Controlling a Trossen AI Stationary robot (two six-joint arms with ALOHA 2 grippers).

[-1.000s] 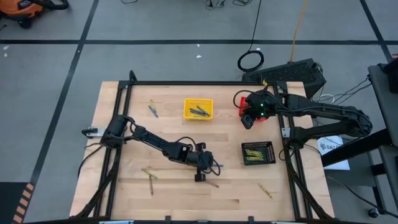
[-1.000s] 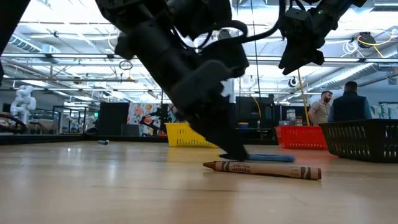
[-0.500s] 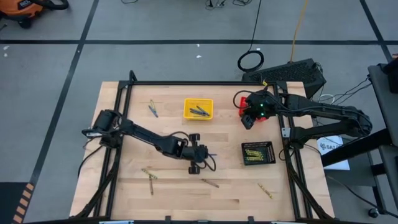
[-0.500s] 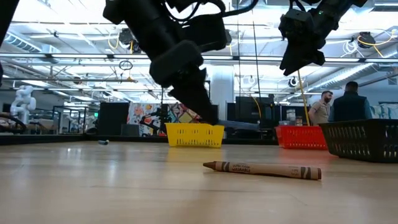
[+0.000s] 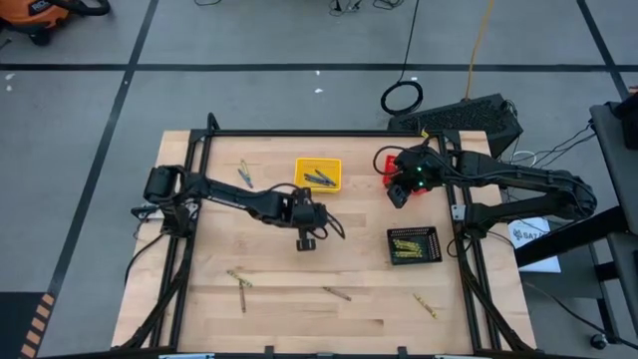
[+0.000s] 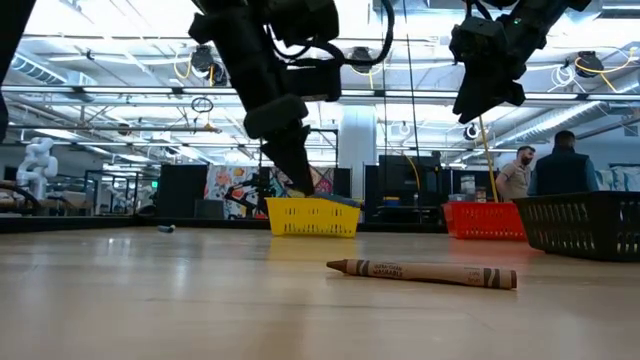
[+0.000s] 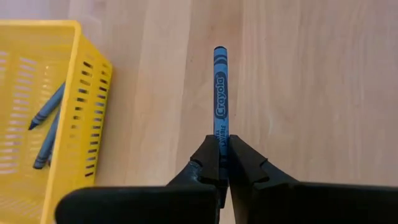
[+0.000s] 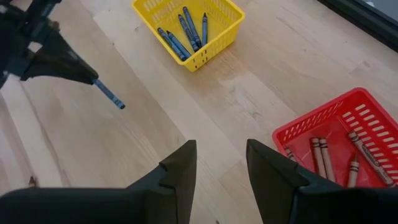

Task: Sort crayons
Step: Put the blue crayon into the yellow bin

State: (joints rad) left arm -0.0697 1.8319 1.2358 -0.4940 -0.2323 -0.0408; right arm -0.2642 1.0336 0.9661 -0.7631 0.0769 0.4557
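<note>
My left gripper (image 7: 221, 142) is shut on a blue crayon (image 7: 220, 87) and hangs above the table just near-side of the yellow basket (image 5: 318, 175), which holds several blue crayons (image 8: 183, 34). My right gripper (image 8: 221, 163) stands open and idle over the red basket (image 8: 339, 140), where brown crayons (image 8: 320, 152) lie. The black basket (image 5: 414, 244) holds yellow crayons. A brown crayon (image 6: 420, 271) lies flat on the table near the front. My left gripper pinches one end of the blue crayon (image 7: 220, 138) between its two fingertips. The fingers slant downward, and the crayon sticks out sideways from their tips, nearly level, at an angle to them. It is lifted clear of the table (image 8: 111, 95).
Loose crayons lie on the wood: a pair at the far left (image 5: 244, 175), olive ones at the near left (image 5: 239, 284), a brown one near the front middle (image 5: 337, 293), a yellow one at the near right (image 5: 426, 305). People stand in the room beyond the table (image 6: 545, 165).
My left gripper has risen from the table with the blue crayon and swung toward the far edge, up to the yellow basket, tipping more steeply downward. The crayon is lifted clear. The brown crayon beside it has stayed where it lay.
</note>
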